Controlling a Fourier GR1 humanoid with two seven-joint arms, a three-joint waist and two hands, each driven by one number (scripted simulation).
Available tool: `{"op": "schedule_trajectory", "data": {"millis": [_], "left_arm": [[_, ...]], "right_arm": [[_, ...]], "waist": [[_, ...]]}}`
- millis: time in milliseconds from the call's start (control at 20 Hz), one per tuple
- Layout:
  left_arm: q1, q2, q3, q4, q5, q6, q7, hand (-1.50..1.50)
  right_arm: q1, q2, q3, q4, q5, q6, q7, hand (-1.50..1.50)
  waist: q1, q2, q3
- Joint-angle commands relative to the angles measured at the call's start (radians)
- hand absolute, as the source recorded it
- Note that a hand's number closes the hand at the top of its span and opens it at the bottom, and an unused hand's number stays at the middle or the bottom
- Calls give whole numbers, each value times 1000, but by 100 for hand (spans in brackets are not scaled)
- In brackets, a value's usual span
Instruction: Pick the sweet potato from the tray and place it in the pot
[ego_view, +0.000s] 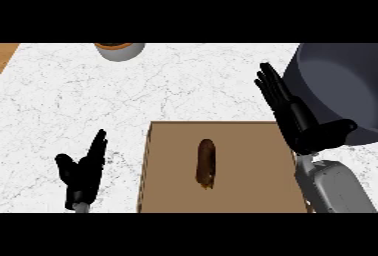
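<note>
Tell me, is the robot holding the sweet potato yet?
No, the sweet potato lies alone on the tray, untouched by either hand.

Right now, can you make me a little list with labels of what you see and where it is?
sweet potato: lying lengthwise on the tray, untouched
tray: brown, at the counter's near edge
pot: dark grey, right of the tray, partly cut off
right hand: open, fingers straight, between tray and pot
left hand: open, resting left of the tray
small container: far edge, partly cut off
</note>
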Motion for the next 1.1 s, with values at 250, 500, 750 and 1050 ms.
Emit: {"op": "schedule_trajectory", "data": {"millis": [250, 500, 750, 1050], "left_arm": [[-248, 127, 119, -141, -67, 37, -24, 0], [-265, 159, 128, -223, -42, 37, 119, 0], [-235, 168, 185, -223, -32, -15, 110, 0], [-265, 152, 155, -234, -69, 15, 159, 0]], "right_arm": [[-191, -202, 94, 130, 344, -25, 144, 150], [-169, -235, 191, 180, 621, -121, 117, -150], [-182, -199, 206, 50, 633, -4, 109, -150], [-359, -162, 277, -18, 603, 275, 467, -150]], "waist": [[95, -3, 16], [69, -5, 21], [54, -6, 20], [53, -7, 18]]}}
